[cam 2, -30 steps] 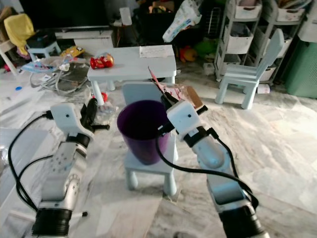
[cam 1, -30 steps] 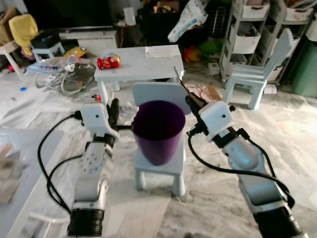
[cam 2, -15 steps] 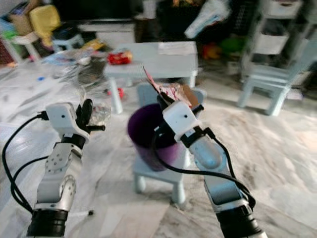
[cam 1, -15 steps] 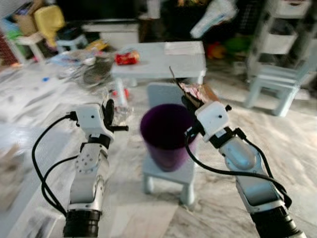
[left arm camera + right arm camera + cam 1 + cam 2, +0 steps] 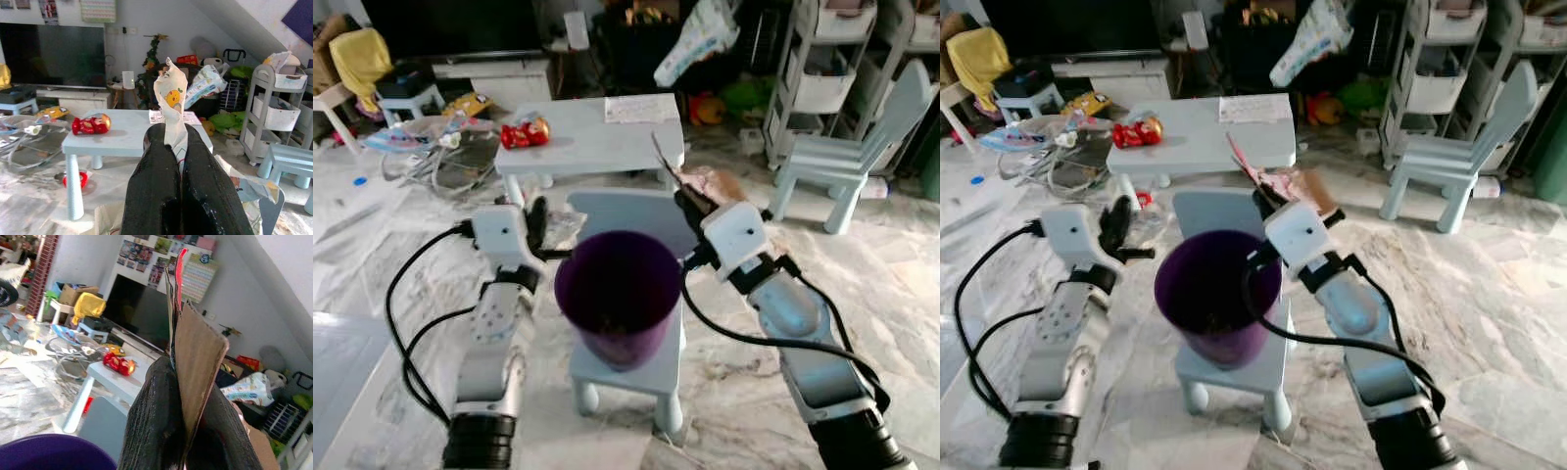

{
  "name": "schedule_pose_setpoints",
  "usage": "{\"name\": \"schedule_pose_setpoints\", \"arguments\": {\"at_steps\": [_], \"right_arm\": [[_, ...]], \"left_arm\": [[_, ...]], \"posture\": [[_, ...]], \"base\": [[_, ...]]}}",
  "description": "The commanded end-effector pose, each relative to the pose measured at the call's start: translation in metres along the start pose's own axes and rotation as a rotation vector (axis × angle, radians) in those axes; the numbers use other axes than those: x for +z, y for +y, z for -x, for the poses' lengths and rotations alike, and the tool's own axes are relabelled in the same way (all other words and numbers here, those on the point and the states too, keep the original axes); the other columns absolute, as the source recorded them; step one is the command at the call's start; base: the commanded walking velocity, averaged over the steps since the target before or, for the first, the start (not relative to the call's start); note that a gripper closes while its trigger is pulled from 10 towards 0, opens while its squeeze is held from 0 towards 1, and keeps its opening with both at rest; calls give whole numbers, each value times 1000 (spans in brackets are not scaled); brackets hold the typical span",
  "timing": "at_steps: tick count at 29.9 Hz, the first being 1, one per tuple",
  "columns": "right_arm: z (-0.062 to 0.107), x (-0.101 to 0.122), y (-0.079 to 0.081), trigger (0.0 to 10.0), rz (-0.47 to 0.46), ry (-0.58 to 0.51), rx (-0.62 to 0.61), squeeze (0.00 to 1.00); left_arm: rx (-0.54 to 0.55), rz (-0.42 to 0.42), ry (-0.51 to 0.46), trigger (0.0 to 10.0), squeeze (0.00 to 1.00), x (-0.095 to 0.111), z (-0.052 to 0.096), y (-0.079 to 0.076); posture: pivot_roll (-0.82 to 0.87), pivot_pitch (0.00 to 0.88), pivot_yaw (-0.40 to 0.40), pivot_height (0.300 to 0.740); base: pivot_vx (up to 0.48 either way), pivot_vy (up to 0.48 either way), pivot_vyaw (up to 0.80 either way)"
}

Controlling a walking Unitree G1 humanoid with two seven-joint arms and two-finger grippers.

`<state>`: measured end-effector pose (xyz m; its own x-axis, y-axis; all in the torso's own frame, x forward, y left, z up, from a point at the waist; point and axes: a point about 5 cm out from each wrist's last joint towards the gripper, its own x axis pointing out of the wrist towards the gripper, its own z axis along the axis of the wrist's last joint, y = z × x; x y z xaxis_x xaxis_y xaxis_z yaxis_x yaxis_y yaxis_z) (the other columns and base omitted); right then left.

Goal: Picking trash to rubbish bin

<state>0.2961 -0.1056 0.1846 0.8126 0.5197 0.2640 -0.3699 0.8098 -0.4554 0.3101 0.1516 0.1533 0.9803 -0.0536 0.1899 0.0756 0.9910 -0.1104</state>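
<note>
The right end effector (image 5: 1271,201) has its two black fingers closed together on a flat piece of brown cardboard and pink-printed wrapper trash (image 5: 1283,181). The trash is a thin, stiff sheet stack, seen edge-on in the right wrist view (image 5: 193,352); its long axis runs up and away from the fingers, ending in a narrow red tip. It sits just above the far rim of the round purple plastic rubbish bin (image 5: 618,305).

The left end effector (image 5: 537,217) is clamped on a crumpled white wrapper with a yellow cartoon print (image 5: 171,105), which stands upright between the fingertips (long axis in line with the fingers). This end effector is just beside the bin's left rim.

The bin has smooth, tapering walls and stands upright on the seat of a small pale-blue plastic chair (image 5: 625,211). Beyond it is a pale-blue low tabletop (image 5: 592,137) carrying a shiny red foil packet (image 5: 524,131) and a printed paper sheet (image 5: 637,108). The floor (image 5: 891,284) is glossy marble.
</note>
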Motion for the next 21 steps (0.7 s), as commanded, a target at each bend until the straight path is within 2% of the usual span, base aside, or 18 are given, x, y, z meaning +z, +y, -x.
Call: {"name": "schedule_pose_setpoints", "arguments": {"at_steps": [1, 8, 11, 12, 15, 18, 19, 21], "right_arm": [[0, 3, -3, 10000, 3, -13, 2, 0], [0, -1, 1, 10000, -30, -5, 17, 0], [1, -14, 7, 10000, -76, 33, 59, 0], [1, -14, 7, 10000, -76, 33, 59, 0], [-1, -29, 12, 10000, -98, 83, 74, 0], [-1, -32, 12, 10000, -103, 94, 75, 0], [-2, -41, 13, 10000, -146, 131, 62, 0], [-3, -50, 13, 10000, -169, 159, 56, 0]], "left_arm": [[-18, 1, -15, 0, 0, 4, -2, -6], [24, -53, -1, 0, 0, -4, 5, 4], [133, -147, 17, 0, 0, -16, 21, 29], [133, -147, 17, 0, 0, -16, 21, 29], [220, -246, 27, 0, 0, -20, 33, 49], [222, -253, 29, 0, 0, -20, 34, 51], [216, -251, 38, 0, 0, -21, 38, 53], [207, -253, 41, 0, 0, -20, 41, 53]], "posture": [[-56, 69, 49, 740], [-48, 78, 50, 740], [-36, 89, 53, 740], [-36, 89, 53, 740], [-18, 93, 54, 740], [-9, 95, 55, 740], [-1, 98, 57, 740], [9, 100, 58, 740]], "base": [[0, 0, 0], [0, 0, 0], [0, 0, 0], [0, 0, 0], [0, 0, 0], [0, 0, 0], [0, 0, 0], [0, 0, 0]]}}
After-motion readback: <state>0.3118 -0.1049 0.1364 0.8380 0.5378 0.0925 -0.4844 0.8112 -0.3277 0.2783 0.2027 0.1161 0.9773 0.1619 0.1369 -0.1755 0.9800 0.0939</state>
